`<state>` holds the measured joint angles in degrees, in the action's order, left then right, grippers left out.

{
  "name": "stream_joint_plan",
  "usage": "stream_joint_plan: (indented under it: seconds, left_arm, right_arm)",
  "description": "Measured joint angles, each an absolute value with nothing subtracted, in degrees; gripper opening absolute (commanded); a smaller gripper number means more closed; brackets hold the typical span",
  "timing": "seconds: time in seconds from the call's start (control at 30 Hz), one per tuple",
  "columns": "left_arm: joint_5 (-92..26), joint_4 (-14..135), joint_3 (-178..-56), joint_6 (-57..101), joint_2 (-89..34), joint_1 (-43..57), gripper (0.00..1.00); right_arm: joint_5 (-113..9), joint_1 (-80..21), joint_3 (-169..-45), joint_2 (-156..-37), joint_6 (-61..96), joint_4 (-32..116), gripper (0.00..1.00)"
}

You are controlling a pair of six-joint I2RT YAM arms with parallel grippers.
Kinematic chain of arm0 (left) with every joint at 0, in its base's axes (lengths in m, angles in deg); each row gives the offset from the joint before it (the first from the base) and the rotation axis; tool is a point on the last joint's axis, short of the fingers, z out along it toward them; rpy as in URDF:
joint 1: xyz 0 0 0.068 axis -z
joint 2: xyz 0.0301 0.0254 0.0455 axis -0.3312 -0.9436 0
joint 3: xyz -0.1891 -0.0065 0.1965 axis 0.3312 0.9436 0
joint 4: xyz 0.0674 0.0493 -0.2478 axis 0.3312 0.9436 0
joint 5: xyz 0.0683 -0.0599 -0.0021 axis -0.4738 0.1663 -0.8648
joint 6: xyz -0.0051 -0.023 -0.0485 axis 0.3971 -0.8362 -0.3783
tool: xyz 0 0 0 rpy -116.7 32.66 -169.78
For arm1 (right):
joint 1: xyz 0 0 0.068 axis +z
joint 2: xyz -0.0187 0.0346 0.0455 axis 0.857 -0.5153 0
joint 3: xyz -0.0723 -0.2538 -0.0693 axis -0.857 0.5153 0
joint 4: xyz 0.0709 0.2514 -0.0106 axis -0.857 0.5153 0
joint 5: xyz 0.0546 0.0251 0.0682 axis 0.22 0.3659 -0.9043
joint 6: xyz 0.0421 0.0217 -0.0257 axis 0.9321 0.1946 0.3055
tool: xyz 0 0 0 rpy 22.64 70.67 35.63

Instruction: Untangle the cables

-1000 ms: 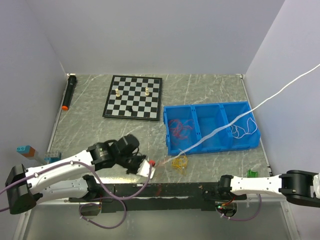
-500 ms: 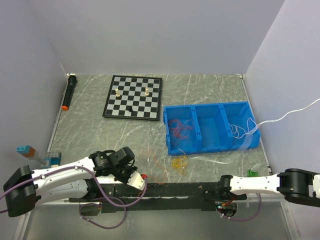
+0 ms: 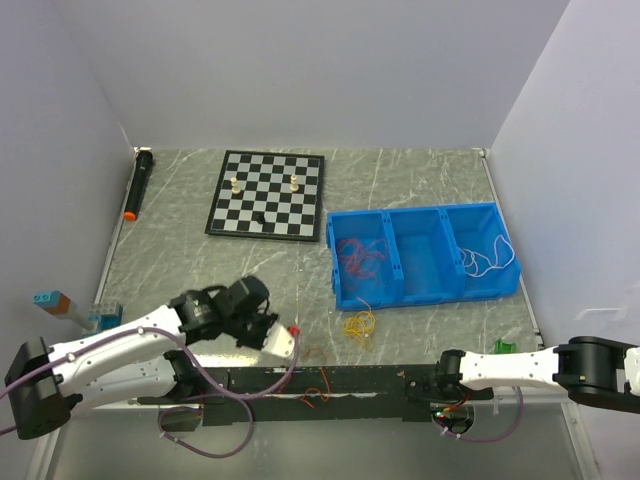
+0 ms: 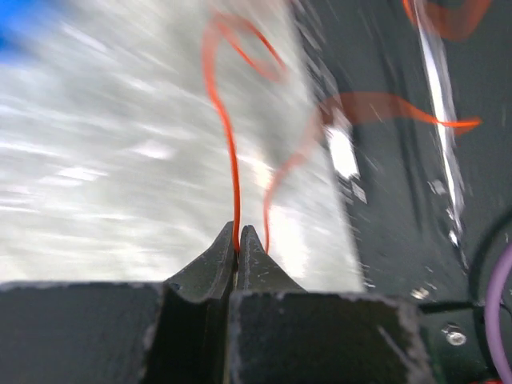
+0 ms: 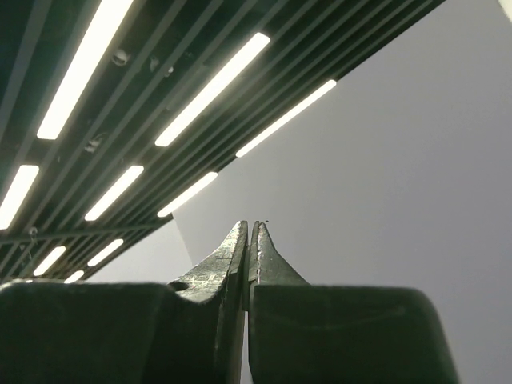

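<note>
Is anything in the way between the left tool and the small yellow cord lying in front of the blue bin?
Nothing solid. The left tool, shut on an orange cord, has only bare table and that cord's loose loops between it and the yellow cord.

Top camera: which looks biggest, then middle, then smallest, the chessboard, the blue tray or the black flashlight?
Largest: blue tray.
Middle: chessboard.
Smallest: black flashlight.
The tray lies slightly nearer the camera, but the order looks clear.
</note>
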<state>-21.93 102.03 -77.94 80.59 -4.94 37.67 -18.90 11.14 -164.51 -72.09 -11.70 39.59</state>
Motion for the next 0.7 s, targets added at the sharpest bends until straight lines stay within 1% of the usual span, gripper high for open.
stream_joint_plan:
  seconds: [0.13,0.3,0.47,0.7]
  left_arm:
    - [-18.52,103.9,-93.94,79.25,-6.55,36.58,0.01]
    - [-15.35,106.29,-108.83,78.47,-7.93,36.06,0.01]
    - [-13.82,108.36,-117.94,77.11,-10.07,35.51,0.01]
    - [-14.67,107.31,-127.45,75.65,-14.05,35.38,0.01]
  right_arm:
    - [-19.12,11.14,-163.68,-73.62,-12.75,39.72,0.0]
    - [-20.04,11.14,-164.25,-76.76,-15.98,38.85,0.0]
    - [-19.75,11.14,-164.36,-80.74,-21.69,36.33,0.0]
    - [-16.5,10.55,-158.43,-86.03,-34.69,27.9,0.0]
